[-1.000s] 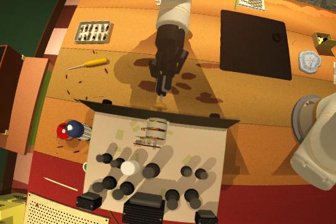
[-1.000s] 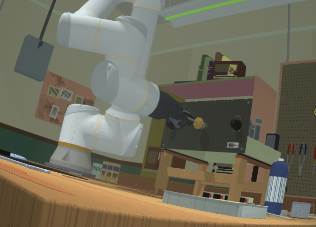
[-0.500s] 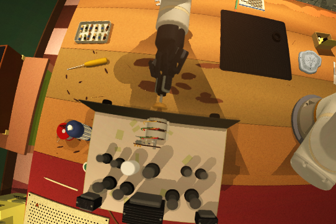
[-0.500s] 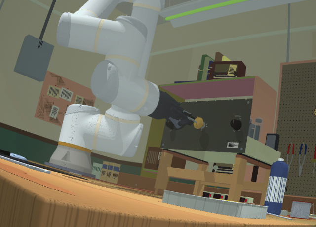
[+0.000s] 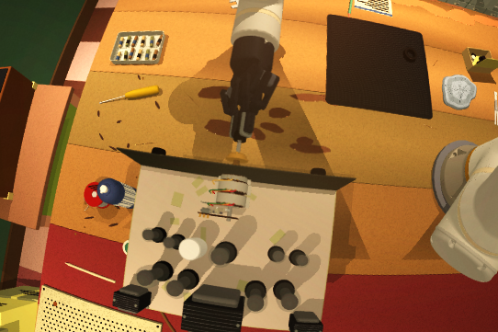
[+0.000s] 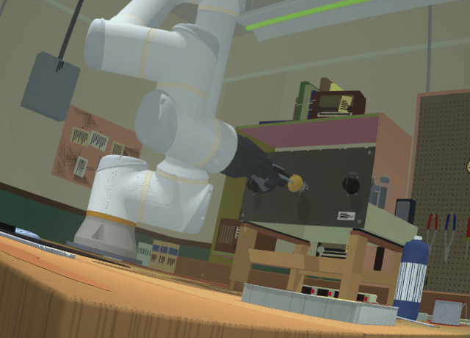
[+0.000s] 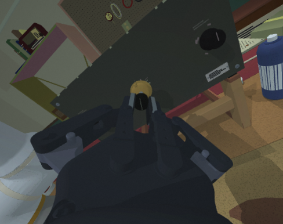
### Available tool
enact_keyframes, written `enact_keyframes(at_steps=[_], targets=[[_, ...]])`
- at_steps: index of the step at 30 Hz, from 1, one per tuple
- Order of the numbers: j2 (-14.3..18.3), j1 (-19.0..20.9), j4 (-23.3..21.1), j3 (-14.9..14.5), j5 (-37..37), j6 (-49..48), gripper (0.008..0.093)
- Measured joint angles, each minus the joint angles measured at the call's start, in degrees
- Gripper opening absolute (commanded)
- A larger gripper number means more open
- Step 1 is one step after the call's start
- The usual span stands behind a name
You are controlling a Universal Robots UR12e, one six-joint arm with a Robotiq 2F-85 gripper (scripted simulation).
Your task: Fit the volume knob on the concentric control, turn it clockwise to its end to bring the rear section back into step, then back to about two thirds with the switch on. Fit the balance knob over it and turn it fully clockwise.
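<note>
A small black knob with a white pointer line (image 7: 140, 101) sits gripped between my fingers, right in front of a wider yellow knob (image 7: 141, 88) (image 6: 295, 183) (image 5: 238, 157) on the dark front panel (image 7: 154, 55) of the radio chassis. My gripper (image 7: 140, 102) (image 6: 284, 180) (image 5: 240, 135) points straight at the panel and is closed around the black knob. I cannot tell how far the black knob sits on the shaft. Behind the panel, the concentric control's stacked sections with coloured wires (image 5: 228, 197) stand on the chassis deck.
A shelf with books and a small radio (image 6: 334, 101) stands behind the chassis, which rests on a wooden stand (image 6: 303, 258). A second black knob (image 7: 212, 39) is on the panel's right. A blue striped can (image 7: 273, 66), yellow screwdriver (image 5: 133, 94), parts tray (image 5: 138, 48) and dark mat (image 5: 376, 66) lie around.
</note>
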Motion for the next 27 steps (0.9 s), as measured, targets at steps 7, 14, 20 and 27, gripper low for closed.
enact_keyframes(at_steps=[7, 14, 20, 27], targets=[[0.0, 0.0, 0.0, 0.0, 0.0, 0.0, 0.039], [0.0, 0.0, 0.0, 0.0, 0.0, 0.0, 0.048], [0.0, 0.0, 0.0, 0.0, 0.0, 0.0, 0.048], [0.0, 0.0, 0.0, 0.0, 0.0, 0.0, 0.048]])
